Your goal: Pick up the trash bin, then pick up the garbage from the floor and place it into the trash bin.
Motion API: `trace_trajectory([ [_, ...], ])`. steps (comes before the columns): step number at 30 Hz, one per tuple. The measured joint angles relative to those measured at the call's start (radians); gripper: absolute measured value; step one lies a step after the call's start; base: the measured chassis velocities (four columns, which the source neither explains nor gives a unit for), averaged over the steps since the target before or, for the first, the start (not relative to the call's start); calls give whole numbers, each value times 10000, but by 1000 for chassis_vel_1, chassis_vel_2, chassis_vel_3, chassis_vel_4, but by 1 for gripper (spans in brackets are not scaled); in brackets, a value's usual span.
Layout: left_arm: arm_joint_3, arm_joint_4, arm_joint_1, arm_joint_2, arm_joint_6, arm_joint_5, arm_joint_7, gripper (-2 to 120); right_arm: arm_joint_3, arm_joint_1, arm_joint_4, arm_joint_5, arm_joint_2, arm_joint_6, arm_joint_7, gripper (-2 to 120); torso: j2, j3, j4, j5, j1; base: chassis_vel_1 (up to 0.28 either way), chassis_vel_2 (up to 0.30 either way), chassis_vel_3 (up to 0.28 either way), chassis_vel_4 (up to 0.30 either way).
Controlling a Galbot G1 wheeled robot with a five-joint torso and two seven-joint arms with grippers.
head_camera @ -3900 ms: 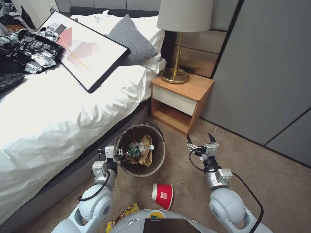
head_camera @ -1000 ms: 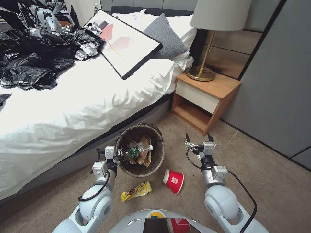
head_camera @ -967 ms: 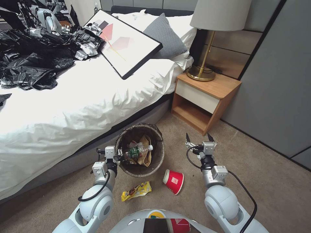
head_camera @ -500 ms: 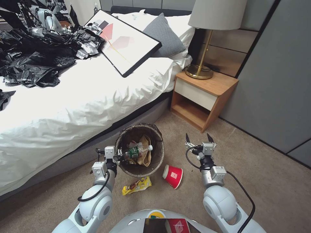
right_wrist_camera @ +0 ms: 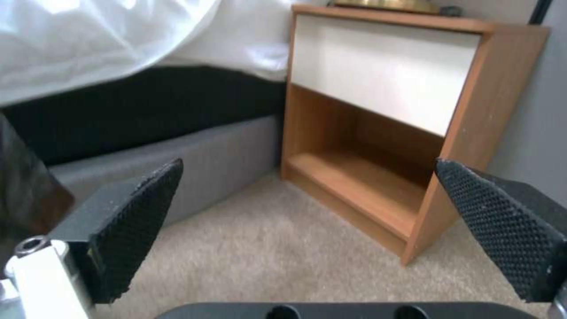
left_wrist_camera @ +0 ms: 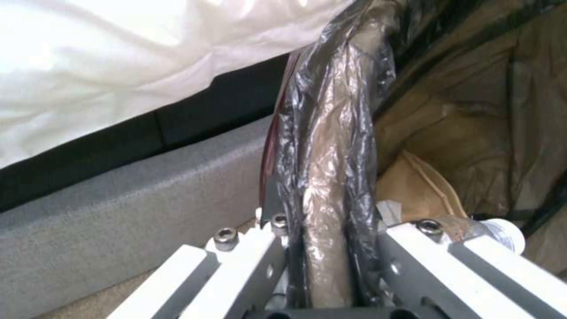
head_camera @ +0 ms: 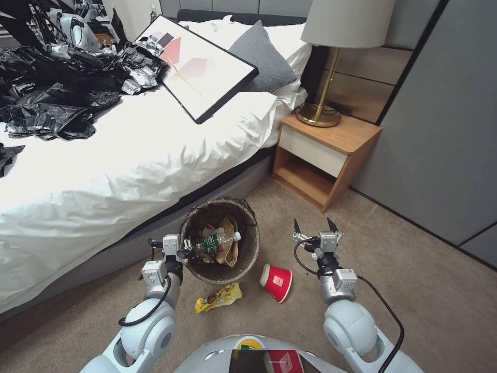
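The trash bin (head_camera: 219,239) sits beside the bed (head_camera: 103,171), held at its near-left rim by the left gripper (head_camera: 182,248), whose jaws are clamped over the bag-lined edge; inside lie a green-labelled bottle (head_camera: 215,242) and a brown paper bag (head_camera: 229,243). On the carpet (head_camera: 414,280) just before the bin lie 1 red paper cup (head_camera: 276,282) and 1 yellow wrapper (head_camera: 219,297). The right gripper (head_camera: 312,226) hovers to the bin's right, jaws spread wide and holding nothing, facing the nightstand (head_camera: 326,150).
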Motion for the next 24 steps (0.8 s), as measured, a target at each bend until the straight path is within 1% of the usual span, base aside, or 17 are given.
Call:
trace_trajectory([
  [1,0,0,0,0,0,0,0,0,0,0,0,0,0,0,0,100,0,0,0,0,0,0,0,0,0],
  [2,-19,-18,25,-4,-4,23,-1,0,-80,104,-110,165,-238,-42,-3,100,0,0,-6,3,0,0,0,0,0],
  [4,-50,-39,81,-18,-18,63,-4,0,-213,328,-276,569,-731,-152,-99,100,0,0,-1,2,0,0,0,0,0],
  [5,-50,-39,81,-18,-18,63,-4,0,-213,328,-276,569,-731,-152,-99,100,0,0,-1,2,0,0,0,0,0],
  [7,-82,-48,138,-32,-37,106,-6,0,-418,593,-479,1072,-1202,-241,-255,100,0,0,-2,2,0,0,0,0,0],
  [8,-82,-48,138,-32,-37,106,-6,0,-418,593,-479,1072,-1202,-241,-255,100,0,0,-2,2,0,0,0,0,0],
  [11,-100,-62,176,-35,-50,129,-10,0,-920,1192,-1128,1530,-2013,-74,-784,100,0,0,0,3,0,0,0,0,0],
  [12,-100,-62,176,-35,-50,129,-10,0,-920,1192,-1128,1530,-2013,-74,-784,100,0,0,0,3,0,0,0,0,0],
  [14,-103,-63,165,-34,-51,129,-12,0,-1113,1403,-1413,1619,-2324,49,-1049,100,0,0,0,4,0,0,0,0,0],
  [15,-104,-62,139,-28,-51,127,-15,0,-1285,1509,-1605,1746,-2620,85,-1315,100,0,0,0,2,0,0,0,0,0],
  [16,-104,-62,139,-28,-51,127,-15,0,-1285,1509,-1605,1746,-2620,85,-1315,100,0,0,0,2,0,0,0,0,0],
  [17,-104,-57,129,-24,-52,123,-16,0,-1371,1542,-1683,1805,-2802,92,-1500,100,0,0,-4,5,0,0,0,0,0],
  [19,-100,-17,106,-19,-52,116,-17,0,-1584,1583,-1850,2010,-3281,120,-2088,100,0,0,-4,0,0,0,0,0,0],
  [20,-100,-17,106,-19,-52,116,-17,0,-1584,1583,-1850,2010,-3281,120,-2088,100,0,0,-4,0,0,0,0,0,0],
  [22,-93,21,84,-18,-52,109,-18,0,-1706,1629,-1959,2196,-3509,126,-2418,100,0,0,-4,3,0,0,0,0,0],
  [23,-88,57,57,-22,-52,104,-21,0,-1799,1696,-2071,2336,-3691,126,-2756,100,0,0,-3,2,0,0,0,0,0],
  [24,-88,57,57,-22,-52,104,-21,0,-1799,1696,-2071,2336,-3691,126,-2756,100,0,0,-3,2,0,0,0,0,0],
])
